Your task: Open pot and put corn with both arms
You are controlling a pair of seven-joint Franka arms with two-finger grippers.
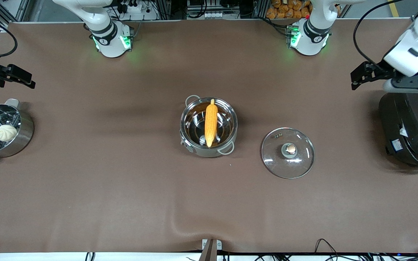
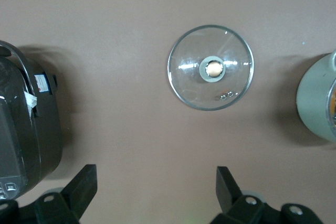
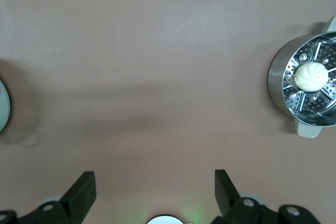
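The steel pot (image 1: 193, 143) stands uncovered at the table's middle, and the orange-yellow corn (image 1: 210, 122) lies inside it, leaning across the bowl. The glass lid (image 1: 299, 159) with its tan knob (image 1: 290, 148) lies flat on the cloth beside the pot, toward the left arm's end; it also shows in the left wrist view (image 2: 191, 77). My left gripper (image 1: 361, 77) is open and empty, raised beside the black rice cooker (image 1: 410, 130). My right gripper (image 1: 16, 78) is open and empty, raised at the right arm's end of the table.
A steel steamer pot (image 1: 25, 132) with a white bun (image 1: 6, 132) sits at the right arm's end, also in the right wrist view (image 3: 277, 85). The big black rice cooker stands at the left arm's end, also in the left wrist view (image 2: 26, 129). Brown cloth (image 1: 122, 188) covers the table.
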